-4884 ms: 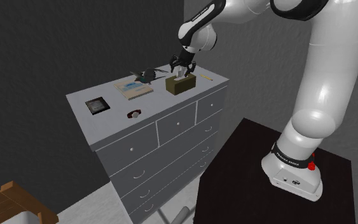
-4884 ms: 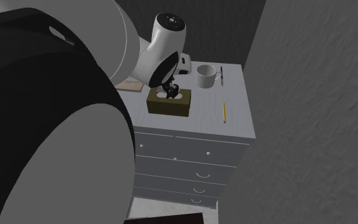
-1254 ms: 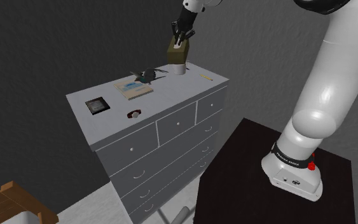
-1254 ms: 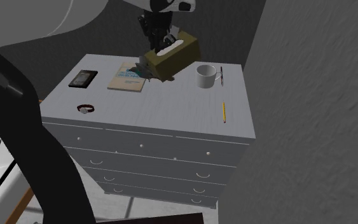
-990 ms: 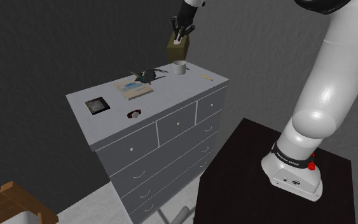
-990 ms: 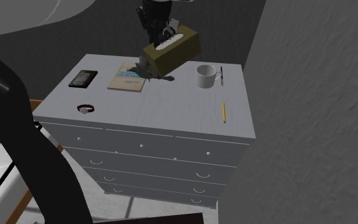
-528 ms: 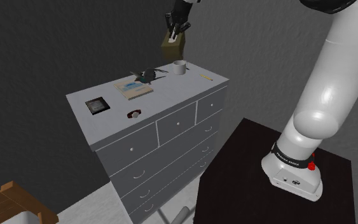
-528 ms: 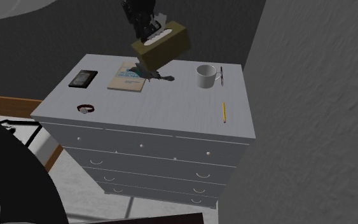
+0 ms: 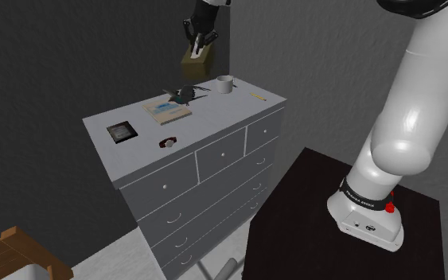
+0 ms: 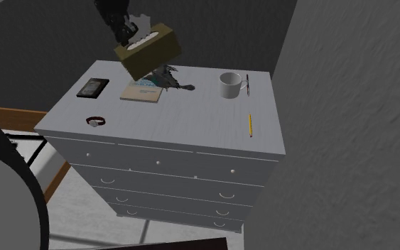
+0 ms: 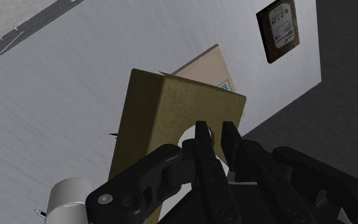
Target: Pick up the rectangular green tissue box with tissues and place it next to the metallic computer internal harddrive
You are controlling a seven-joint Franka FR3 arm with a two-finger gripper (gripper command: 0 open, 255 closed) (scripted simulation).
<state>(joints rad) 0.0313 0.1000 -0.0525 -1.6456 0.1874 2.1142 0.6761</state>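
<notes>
We are clamping the olive tissue box [image 10: 152, 51] in the tool [image 10: 131, 28], tilted, aloft over the surface's [image 10: 191, 113] back edge. Pick-up looks done. We are judging that carrying it to the harddrive [image 10: 93, 87] near the end corner and setting it down are left.

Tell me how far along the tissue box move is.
Done: the tissue box is lifted clear of the dresser top. In hand: the tool clasps it at its top opening, tilted in the air. Left: carry it across to the hard drive, set it down beside that and let go.
</notes>
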